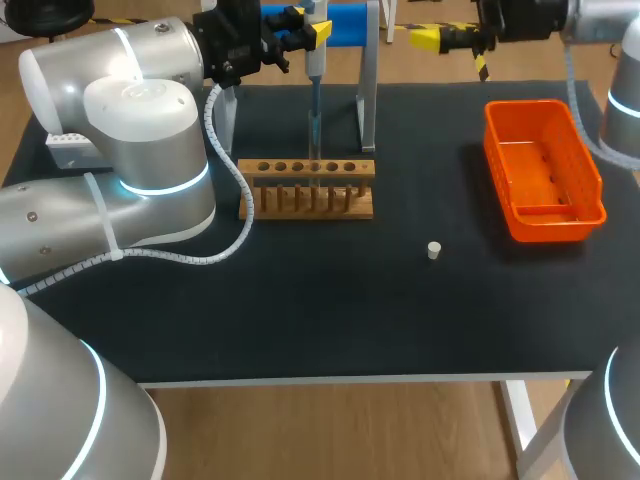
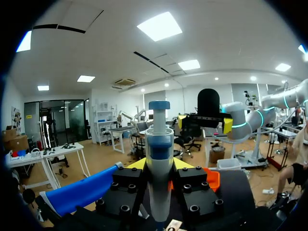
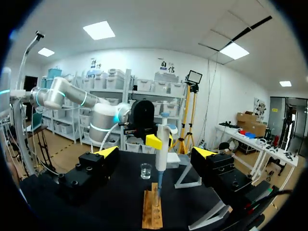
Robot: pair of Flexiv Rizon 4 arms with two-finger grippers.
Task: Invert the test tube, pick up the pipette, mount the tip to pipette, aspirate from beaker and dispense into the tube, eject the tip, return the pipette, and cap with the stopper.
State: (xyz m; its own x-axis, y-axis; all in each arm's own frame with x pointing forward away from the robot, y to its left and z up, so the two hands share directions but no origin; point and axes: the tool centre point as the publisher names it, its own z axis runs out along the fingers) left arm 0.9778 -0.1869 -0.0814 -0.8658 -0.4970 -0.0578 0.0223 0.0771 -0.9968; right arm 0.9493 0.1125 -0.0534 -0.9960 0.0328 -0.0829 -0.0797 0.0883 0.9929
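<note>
Two grippers near the table's far edge: left gripper [image 1: 312,30] pinches the pipette [image 1: 314,75] upright, tip down at the wooden rack [image 1: 306,190]; right gripper [image 3: 156,154] spread wide by the far right corner. White stopper [image 1: 433,250] mid-table, orange basket [image 1: 545,170] at right edge.

Left arm [image 1: 130,130], frame's left, and right arm [image 1: 628,60], right edge: fat silver-grey joints, cyan light rings. White coiled cable [image 1: 190,258]. Left gripper [image 2: 159,164]: black, screw-holed, yellow-tipped.
</note>
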